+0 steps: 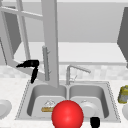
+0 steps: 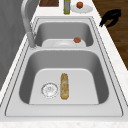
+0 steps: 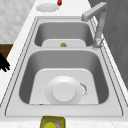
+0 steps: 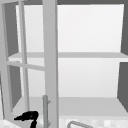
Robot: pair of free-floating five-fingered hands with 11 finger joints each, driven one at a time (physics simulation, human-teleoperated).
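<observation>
My left hand (image 1: 30,65) hovers above the sink's back left corner, open, with its fingers spread left and downward. It is just left of the vertical handle (image 1: 45,63) of an open glass cabinet door and apart from it. The upper view has the same left hand (image 4: 28,117) beside the handle (image 4: 45,110). My right hand (image 1: 95,122) hangs low at the front of the right basin, holding nothing. From the left it shows as a hand (image 2: 111,17) with relaxed fingers beyond the counter's front edge, and from the right as a hand (image 3: 3,63) at the picture's edge.
A red ball (image 1: 67,115) looms large at the sink's front edge. A baguette (image 2: 64,86) lies by the drain in the left basin, and a white plate (image 3: 63,92) lies in the right basin. A yellow jar (image 1: 123,94) stands on the right counter. The faucet (image 1: 71,72) rises behind the divider.
</observation>
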